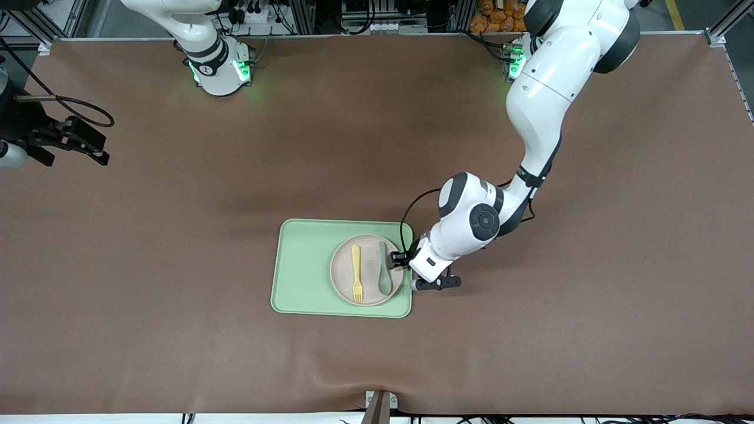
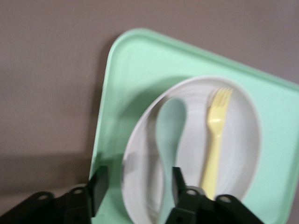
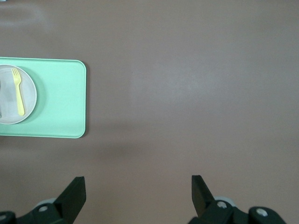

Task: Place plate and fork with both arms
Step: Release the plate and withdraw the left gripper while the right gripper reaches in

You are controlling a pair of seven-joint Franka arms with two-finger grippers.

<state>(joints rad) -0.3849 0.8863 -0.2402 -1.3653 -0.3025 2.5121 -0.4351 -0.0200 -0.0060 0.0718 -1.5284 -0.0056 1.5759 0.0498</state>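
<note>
Left tool (image 1: pixel 403 257) sits low at the plate's edge toward the left arm's end, its fingers (image 2: pixel 178 185) spread with the rim between them, pinching nothing; judging by that, the plate has just been set down. Under everything lies the brown tabletop (image 1: pixel 177 247), then the green tray (image 1: pixel 303 268) carrying the plate (image 1: pixel 370 270) just beside this tool. On the plate rest the teal spoon (image 1: pixel 384 272) and the yellow fork (image 1: pixel 356 272), side by side. Right tool (image 3: pixel 138 191) waits, spread wide and empty, over bare tabletop well apart from the tray
</note>
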